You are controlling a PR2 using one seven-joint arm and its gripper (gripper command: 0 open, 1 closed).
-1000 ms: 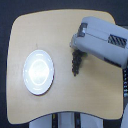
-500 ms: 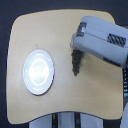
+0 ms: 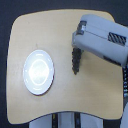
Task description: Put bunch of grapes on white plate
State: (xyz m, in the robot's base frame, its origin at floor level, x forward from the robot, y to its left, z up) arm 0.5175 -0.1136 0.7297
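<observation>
The gripper [image 3: 76, 47] is reaching in from the exterior view's right, and it is hanging over the wooden table [image 3: 60, 30] at the end of a bulky grey arm [image 3: 107, 42]. The bunch of grapes [image 3: 75, 61] is hanging straight down from the gripper — a long, narrow dark cluster, with its upper end going in under the grey housing. Its lower tip is pointing at the table top, but I cannot tell whether it is touching the wood. The fingers are hiding behind the housing and the grapes, so I cannot tell how the jaws are standing. The white plate [image 3: 38, 71] is lying well apart from the gripper, toward the exterior view's left and a little lower in the picture — it is shining brightly.
</observation>
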